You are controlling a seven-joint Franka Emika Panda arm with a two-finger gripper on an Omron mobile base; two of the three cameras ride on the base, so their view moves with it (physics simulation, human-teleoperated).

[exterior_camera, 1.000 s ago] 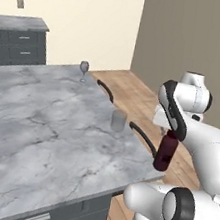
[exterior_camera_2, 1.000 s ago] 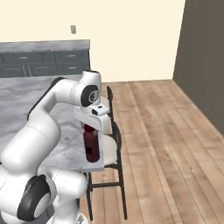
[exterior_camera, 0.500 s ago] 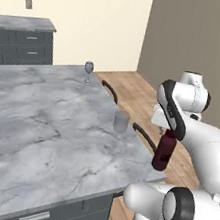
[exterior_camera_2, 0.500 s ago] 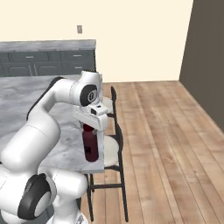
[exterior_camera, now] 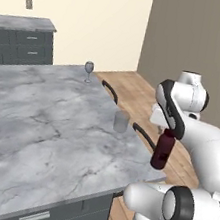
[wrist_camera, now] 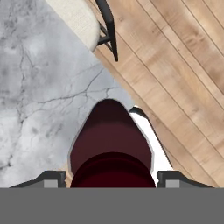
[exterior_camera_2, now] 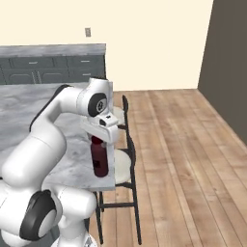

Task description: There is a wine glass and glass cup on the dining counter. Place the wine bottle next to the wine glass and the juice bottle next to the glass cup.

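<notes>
Marble dining counter (exterior_camera: 39,120) runs across the left base view, grey-white veined top on a dark base, w/ wood floor (exterior_camera_2: 183,144) beyond it and cream wall (exterior_camera: 87,17) behind. Dark cabinets (exterior_camera_2: 53,65) sit along that wall.

Gripper (exterior_camera: 167,134) hangs just over the counter's near right corner, fingers pressed in on the neck of the juice bottle (exterior_camera: 161,149). Bottle is upright, dark maroon, red cap up inside the hand, its body hanging just inside the counter edge, not resting on the top. In the right base view the same bottle (exterior_camera_2: 99,157) hangs under the hand at the counter's corner, beside a cream-seated stool (exterior_camera_2: 120,164). Hand view looks straight down over the bottle (wrist_camera: 111,148): marble to one side, floorboards to the other, and a stool seat (wrist_camera: 76,19) further up the frame.

Glass cup (exterior_camera: 121,121) stands on the counter near its right edge, a short way in from the bottle, not touching it. Wine glass (exterior_camera: 89,70) stands at the far right corner of the counter, well apart from the cup.
</notes>
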